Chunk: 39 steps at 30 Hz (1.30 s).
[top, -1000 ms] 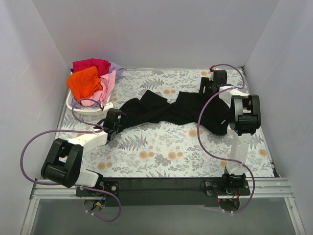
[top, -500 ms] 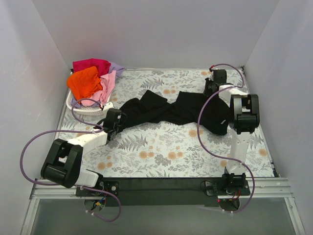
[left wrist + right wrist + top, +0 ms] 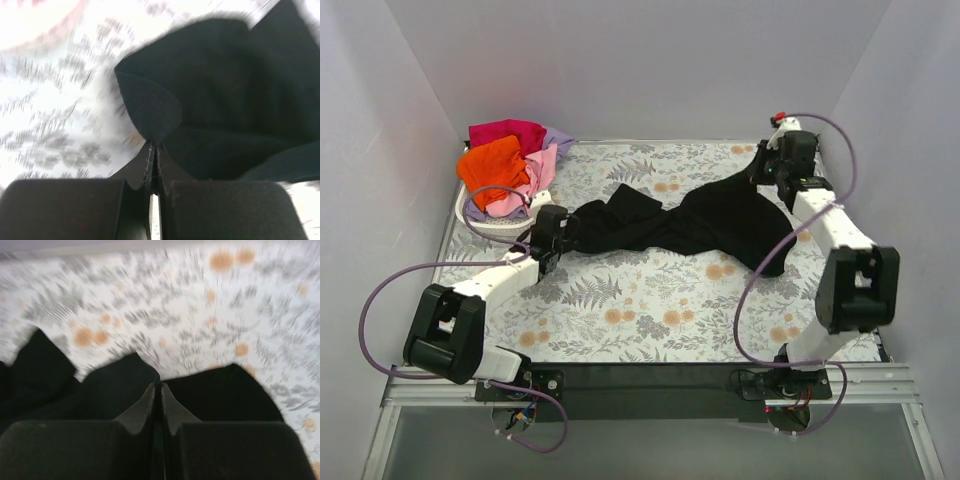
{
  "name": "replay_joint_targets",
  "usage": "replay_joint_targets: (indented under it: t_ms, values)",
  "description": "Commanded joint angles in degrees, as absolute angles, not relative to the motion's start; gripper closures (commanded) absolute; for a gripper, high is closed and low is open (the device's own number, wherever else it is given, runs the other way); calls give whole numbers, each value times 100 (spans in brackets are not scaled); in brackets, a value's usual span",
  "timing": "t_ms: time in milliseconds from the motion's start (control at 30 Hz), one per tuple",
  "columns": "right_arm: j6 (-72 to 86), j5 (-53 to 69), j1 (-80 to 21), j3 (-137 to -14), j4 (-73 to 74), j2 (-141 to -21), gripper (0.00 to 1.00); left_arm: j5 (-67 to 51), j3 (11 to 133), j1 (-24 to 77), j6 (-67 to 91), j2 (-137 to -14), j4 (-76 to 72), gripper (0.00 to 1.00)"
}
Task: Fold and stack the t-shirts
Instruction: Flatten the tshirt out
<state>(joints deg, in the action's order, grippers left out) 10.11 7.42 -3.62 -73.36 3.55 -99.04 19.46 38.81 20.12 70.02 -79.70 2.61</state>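
Observation:
A large black t-shirt point(image 3: 690, 220) lies crumpled and stretched across the middle of the floral table. At its left end my left gripper point(image 3: 563, 235) is shut on a fold of it; the left wrist view shows black cloth point(image 3: 210, 100) pinched at the gripper's point(image 3: 154, 146) closed tips. My right gripper point(image 3: 767, 172) is shut on the shirt's far right edge near the back right corner; in the right wrist view its tips point(image 3: 159, 386) meet on the black hem point(image 3: 220, 390). Orange point(image 3: 492, 165), pink point(image 3: 538, 172), magenta-red point(image 3: 510, 130) and lavender point(image 3: 558, 138) t-shirts are heaped at the back left.
A white lattice basket point(image 3: 485, 223) holds the coloured heap at the back left, just behind my left gripper. Grey walls close the table on three sides. Purple cables loop from both arms over the table's left and right parts.
My right gripper has shut on the black shirt's right edge, and its arm has risen, lifting that end up off the table. The left gripper shifted slightly back, still shut.

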Motion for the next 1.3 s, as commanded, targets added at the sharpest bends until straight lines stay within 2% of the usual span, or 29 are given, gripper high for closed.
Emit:
replay_joint_targets:
  t_ms: [0, 133, 333, 633, 933, 1267]
  values:
    - [967, 888, -396, -7172, -439, -8554, 99, 2057, 4569, 1978, 6812, -7664, 193, 100]
    - [774, 721, -387, -7110, -431, -7290, 99, 2092, 5219, 1907, 6592, -7480, 220, 100]
    - [370, 537, -387, -7803, -71, -6295, 99, 2092, 6150, 1776, 6276, -7348, 360, 100]
    - [-316, 360, -387, -9595, 1072, -5819, 99, 1759, 7223, 1661, 6082, -6952, 606, 100]
    - [-352, 667, -387, -10300, 1397, -5178, 99, 467, 8411, 1661, 5880, -6163, 1186, 100]
    - [-264, 1160, -396, -12259, 1810, -5282, 99, -570, 9501, 1661, 6029, -5599, 1846, 100]
